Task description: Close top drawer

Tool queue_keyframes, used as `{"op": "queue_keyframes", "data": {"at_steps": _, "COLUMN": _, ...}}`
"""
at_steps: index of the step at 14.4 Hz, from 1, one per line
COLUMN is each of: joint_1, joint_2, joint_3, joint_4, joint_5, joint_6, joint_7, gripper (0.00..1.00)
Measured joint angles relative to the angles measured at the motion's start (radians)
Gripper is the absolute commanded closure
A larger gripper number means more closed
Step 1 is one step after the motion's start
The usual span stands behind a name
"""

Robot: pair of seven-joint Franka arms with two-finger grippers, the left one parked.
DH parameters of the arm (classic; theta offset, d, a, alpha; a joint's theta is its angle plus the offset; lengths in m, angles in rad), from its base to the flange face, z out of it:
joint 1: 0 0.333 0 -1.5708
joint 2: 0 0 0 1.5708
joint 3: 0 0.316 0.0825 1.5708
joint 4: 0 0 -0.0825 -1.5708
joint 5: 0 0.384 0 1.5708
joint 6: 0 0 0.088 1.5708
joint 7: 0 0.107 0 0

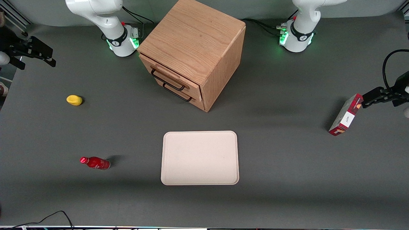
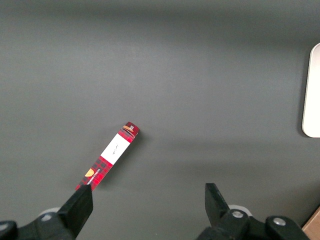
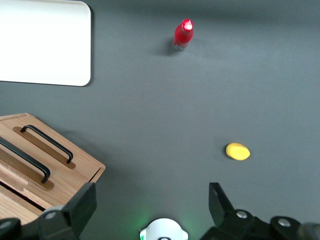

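The wooden cabinet [image 1: 191, 41] stands at the back middle of the table, its front turned toward the working arm's end. Its top drawer [image 1: 175, 77], with a thin black bar handle [image 1: 166, 80], sticks out a little from the cabinet front. The lower drawer [image 1: 183, 95] sits flush below it. My gripper [image 1: 51, 57] hangs open and empty well off from the drawer front, toward the working arm's end of the table. The right wrist view shows both handles, the top drawer [image 3: 10, 166] among them, and the open gripper [image 3: 152, 192] over bare table.
A cream tray [image 1: 199, 158] lies nearer the front camera than the cabinet. A yellow lemon-like object [image 1: 74, 100] and a red bottle [image 1: 95, 162] lie on the working arm's end. A red box [image 1: 345, 115] stands toward the parked arm's end.
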State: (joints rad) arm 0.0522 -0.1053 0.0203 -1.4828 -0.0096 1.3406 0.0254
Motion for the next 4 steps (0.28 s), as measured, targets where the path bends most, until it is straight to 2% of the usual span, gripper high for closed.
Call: {"op": "queue_keyframes", "data": {"at_steps": 4, "joint_1": 0.000, "joint_2": -0.084, "joint_3": -0.001, "joint_4": -0.133, "joint_5": 0.000, "joint_6": 0.051, "joint_7": 0.053, "gripper": 0.00}}
